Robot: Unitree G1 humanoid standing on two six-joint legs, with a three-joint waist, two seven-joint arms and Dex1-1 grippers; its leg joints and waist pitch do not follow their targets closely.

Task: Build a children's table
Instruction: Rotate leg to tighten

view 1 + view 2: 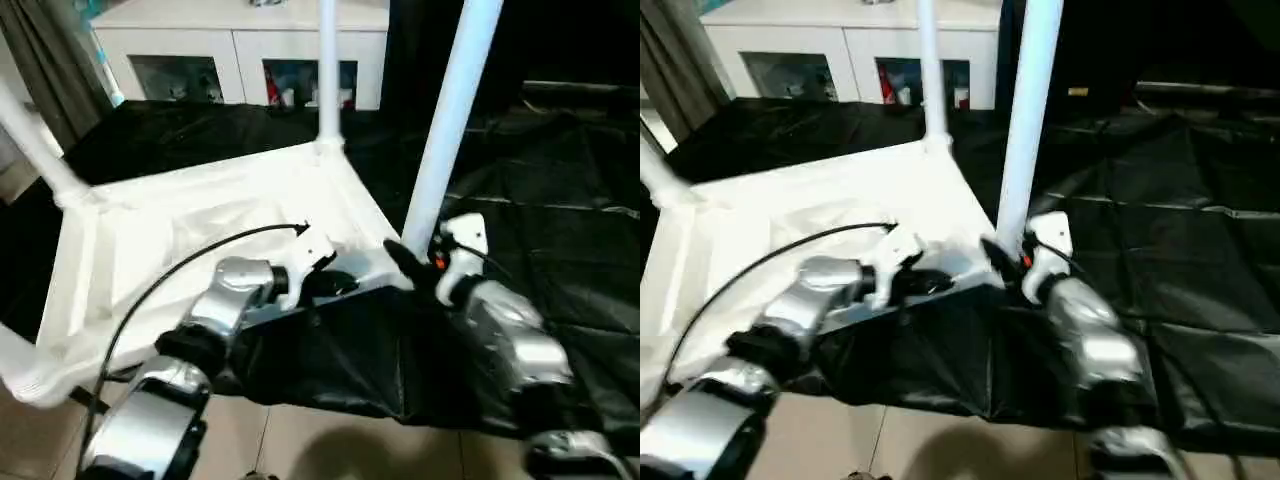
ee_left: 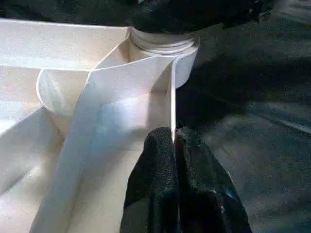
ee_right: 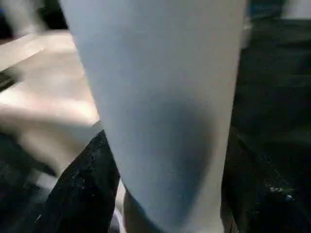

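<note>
The children's table lies upside down on a black sheet, its white top (image 1: 200, 220) showing the underside. White legs stand up from its corner sockets: one at the far right (image 1: 327, 70), one at the far left (image 1: 35, 145), one at the near left, and one at the near right (image 1: 450, 110). My left gripper (image 1: 335, 283) is shut on the thin rim wall (image 2: 173, 97) of the top, just short of the near right socket (image 2: 163, 43). My right gripper (image 1: 415, 265) is closed around the foot of the near right leg (image 3: 170, 97), which sits between its two black fingers (image 3: 82, 194).
A black sheet (image 1: 540, 200) covers the floor under and to the right of the table. A white glass-door cabinet (image 1: 240, 50) stands behind. A grey curtain (image 1: 50, 60) hangs at the far left. Pale floor tiles (image 1: 300, 440) show nearest me.
</note>
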